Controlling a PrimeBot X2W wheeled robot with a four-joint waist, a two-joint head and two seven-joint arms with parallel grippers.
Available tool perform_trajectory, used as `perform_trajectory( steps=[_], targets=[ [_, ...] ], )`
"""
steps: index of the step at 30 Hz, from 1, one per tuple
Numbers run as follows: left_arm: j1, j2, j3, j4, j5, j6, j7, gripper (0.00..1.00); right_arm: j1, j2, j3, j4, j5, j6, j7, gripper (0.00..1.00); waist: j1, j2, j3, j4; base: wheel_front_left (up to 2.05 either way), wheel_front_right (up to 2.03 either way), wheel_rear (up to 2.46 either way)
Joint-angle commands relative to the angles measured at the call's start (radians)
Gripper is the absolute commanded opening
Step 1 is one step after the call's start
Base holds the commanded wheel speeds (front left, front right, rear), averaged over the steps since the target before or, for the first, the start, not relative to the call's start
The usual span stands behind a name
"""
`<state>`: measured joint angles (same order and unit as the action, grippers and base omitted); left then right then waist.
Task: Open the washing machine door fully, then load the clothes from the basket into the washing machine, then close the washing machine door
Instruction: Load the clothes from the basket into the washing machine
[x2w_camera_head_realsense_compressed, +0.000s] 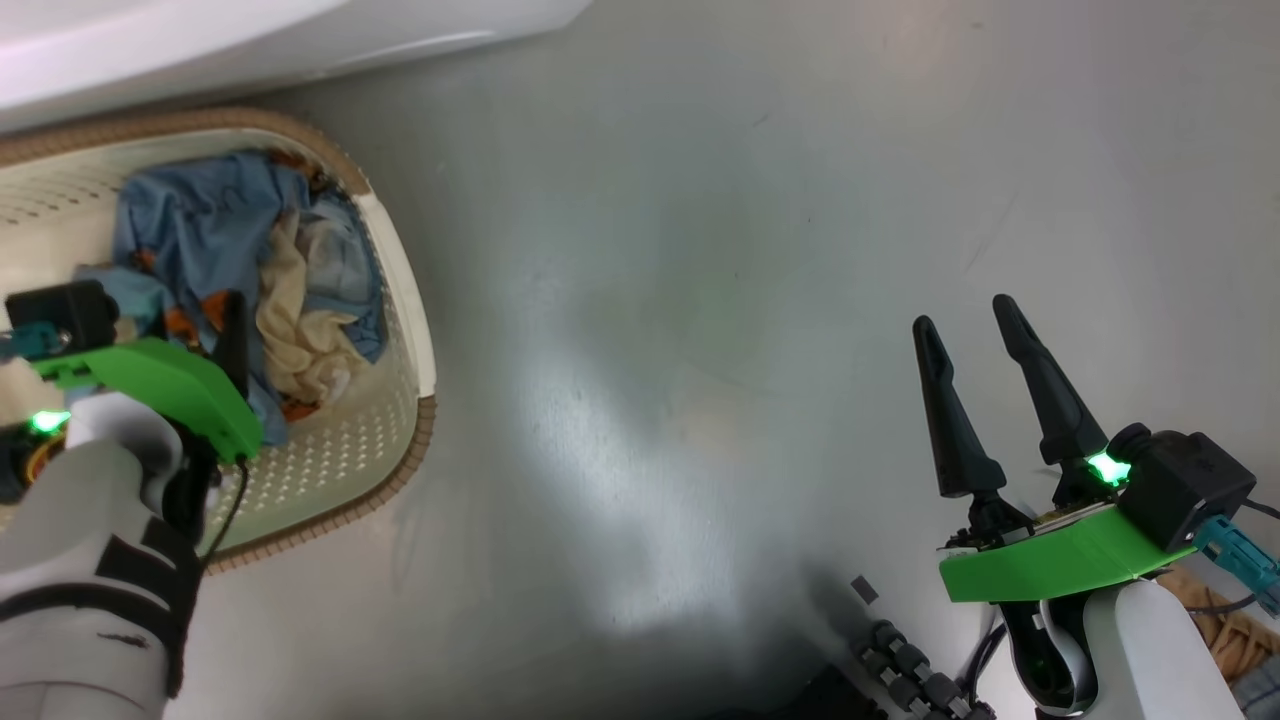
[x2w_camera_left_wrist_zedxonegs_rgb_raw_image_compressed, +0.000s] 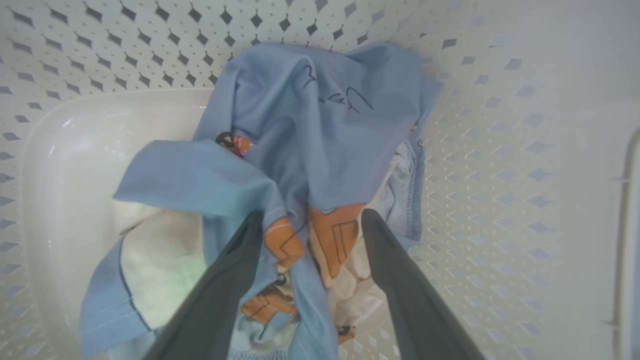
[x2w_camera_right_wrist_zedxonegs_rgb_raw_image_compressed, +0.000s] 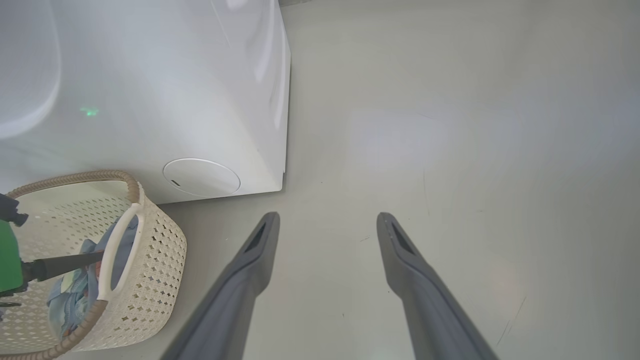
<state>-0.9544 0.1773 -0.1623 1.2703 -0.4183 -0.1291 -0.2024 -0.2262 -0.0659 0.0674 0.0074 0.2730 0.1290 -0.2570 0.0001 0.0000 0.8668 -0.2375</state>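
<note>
"Clothes, where?"
"Heaped inside the basket, washing machine just beside it; left gripper in there, fingers spread wide around a fold."
"And the right gripper?"
"Parted too, empty, well apart from the basket."

— What colours lie between the dark grey fingers of the left claw?
— The clothes: light blue, with black-outlined orange-brown prints and some cream-white cloth.
— Around it?
— The basket: cream-white, diamond-perforated, brown woven rim. Beyond it, the washing machine is glossy white and the floor pale grey.
</note>
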Motion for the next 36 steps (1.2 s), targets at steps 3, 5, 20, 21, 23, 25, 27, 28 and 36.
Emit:
perform_trajectory(
  steps=[3, 5, 20, 21, 23, 25, 27, 28, 36],
  targets=[
    [-0.006, 0.052, 0.002, 0.006, -0.003, 0.015, -0.009, 1.00, 0.017, -0.001, 0.016, -0.028, -0.016, 0.002, -0.005, 1.00, -0.0001, 0.0000, 0.035, -0.004, 0.00, 0.00, 0.00],
    [-0.016, 0.055, -0.003, 0.009, -0.001, 0.019, -0.010, 1.00, 0.015, 0.000, 0.016, -0.031, -0.017, 0.002, -0.005, 1.00, -0.0001, 0.0000, 0.045, -0.006, 0.00, 0.00, 0.00],
    [-0.084, 0.065, -0.098, 0.017, 0.079, 0.092, -0.014, 1.00, 0.035, -0.007, 0.017, -0.072, -0.024, 0.002, -0.005, 1.00, -0.0001, 0.0000, 0.100, -0.008, 0.00, 0.00, 0.00],
    [-0.083, 0.064, -0.105, 0.017, 0.085, 0.100, -0.015, 1.00, 0.039, -0.008, 0.016, -0.075, -0.025, 0.002, -0.005, 1.00, -0.0001, 0.0000, 0.101, -0.008, 0.00, 0.00, 0.00],
    [-0.081, 0.062, -0.116, 0.018, 0.094, 0.113, -0.019, 0.39, 0.045, -0.010, 0.015, -0.079, -0.026, 0.002, -0.005, 1.00, -0.0001, 0.0000, 0.101, -0.008, 0.00, 0.00, 0.00],
    [-0.080, 0.061, -0.123, 0.018, 0.100, 0.127, -0.025, 0.00, 0.050, -0.013, 0.011, -0.084, -0.027, 0.002, -0.005, 1.00, -0.0001, 0.0000, 0.101, -0.006, 0.00, 0.00, 0.00],
    [-0.080, 0.057, -0.126, 0.019, 0.099, 0.135, -0.030, 0.00, 0.053, -0.015, 0.007, -0.086, -0.028, 0.002, -0.005, 1.00, -0.0001, 0.0000, 0.101, -0.003, 0.00, 0.00, 0.00],
    [-0.080, 0.056, -0.125, 0.019, 0.097, 0.139, -0.032, 0.00, 0.053, -0.016, 0.005, -0.086, -0.028, 0.002, -0.005, 1.00, -0.0001, 0.0000, 0.101, -0.001, 0.00, 0.00, 0.00],
    [-0.048, 0.052, -0.102, 0.015, 0.066, 0.150, -0.055, 0.00, 0.016, -0.012, 0.005, -0.064, -0.018, 0.002, -0.005, 1.00, -0.0001, 0.0000, 0.055, 0.030, 0.00, 0.00, 0.00]
  ],
)
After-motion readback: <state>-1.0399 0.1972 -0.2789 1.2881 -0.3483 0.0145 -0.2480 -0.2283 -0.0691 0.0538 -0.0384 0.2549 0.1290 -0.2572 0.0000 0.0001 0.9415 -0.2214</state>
